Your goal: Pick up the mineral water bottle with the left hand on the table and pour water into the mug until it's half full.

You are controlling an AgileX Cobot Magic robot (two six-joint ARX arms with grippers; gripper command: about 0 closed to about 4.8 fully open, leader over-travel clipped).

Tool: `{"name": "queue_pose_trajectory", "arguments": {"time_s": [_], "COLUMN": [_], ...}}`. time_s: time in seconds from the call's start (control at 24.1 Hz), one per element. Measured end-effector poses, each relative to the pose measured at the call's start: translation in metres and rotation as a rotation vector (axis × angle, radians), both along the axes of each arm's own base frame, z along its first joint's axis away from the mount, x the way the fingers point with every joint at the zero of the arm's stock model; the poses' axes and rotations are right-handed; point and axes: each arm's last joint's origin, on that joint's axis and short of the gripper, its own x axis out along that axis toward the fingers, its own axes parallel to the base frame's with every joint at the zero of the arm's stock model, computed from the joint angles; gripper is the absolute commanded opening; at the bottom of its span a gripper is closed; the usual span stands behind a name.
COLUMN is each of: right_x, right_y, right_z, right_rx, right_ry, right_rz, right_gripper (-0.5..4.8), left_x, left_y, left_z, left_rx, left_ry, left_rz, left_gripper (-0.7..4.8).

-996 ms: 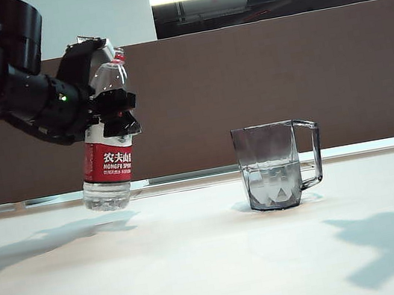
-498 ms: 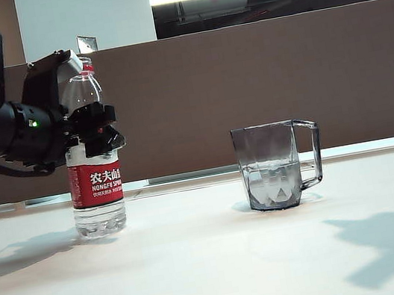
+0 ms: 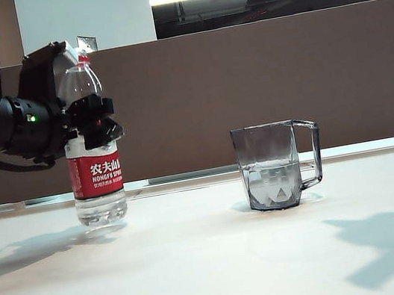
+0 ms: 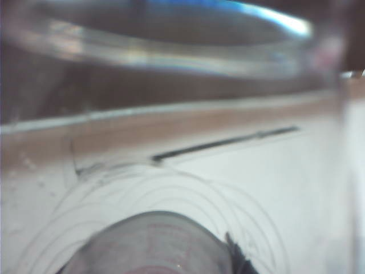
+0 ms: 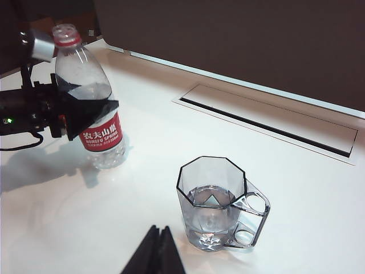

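Two things share the white tabletop (image 3: 217, 265): the mug (image 3: 276, 166) toward the right of the exterior view and the bottle (image 3: 91, 146) well apart from it on the left. Nearest, the right wrist view shows the right gripper (image 5: 153, 255) low at the frame's edge, its two dark fingertips pressed together and holding nothing, just short of the mug. That mug stands upright, handle turned away from the bottle, with clear water (image 3: 273, 184) up to roughly the middle of its wall, so the pour looks about done, in my judgement. Farther off, the bottle is upright, its base at or just above the tabletop; I cannot tell whether it actually rests there. Its cap is off and little water remains at the bottom. The left gripper (image 3: 94, 123) is clamped on the bottle above the red label, jaws on either side of the shoulder; the left wrist view is filled with blurred clear plastic and adds nothing sharp. Beyond all this runs the brown partition (image 3: 262, 83). Risks from here: letting go before the base sits flat could topple the nearly empty, light bottle; dragging the jaws sideways on retreat could tip it; and pouring again would overfill the mug past half.
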Motion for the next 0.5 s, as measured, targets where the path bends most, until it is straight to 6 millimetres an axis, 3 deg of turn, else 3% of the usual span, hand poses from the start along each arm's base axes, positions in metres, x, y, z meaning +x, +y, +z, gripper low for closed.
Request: {"name": "queue_pose_trajectory", "arguments": {"time_s": [0.37, 0.46, 0.5], "right_x": [0.0, 0.0, 0.0], "right_y": [0.0, 0.0, 0.0], "right_z": [0.0, 0.0, 0.0], "right_rx": [0.0, 0.0, 0.0], "right_ry": [0.0, 0.0, 0.0], "right_rz": [0.0, 0.0, 0.0], "right_gripper": [-0.02, -0.02, -0.02], "left_x": [-0.0004, -0.0005, -0.0005], "left_y": [0.0002, 0.0002, 0.0002], "left_z": [-0.0056, -0.0057, -0.0058], "left_rx": [0.022, 0.024, 0.024], "left_ry": [0.066, 0.071, 0.072], "left_rz": [0.0, 0.0, 0.0], "left_gripper": [2.47, 2.96, 3.6]}}
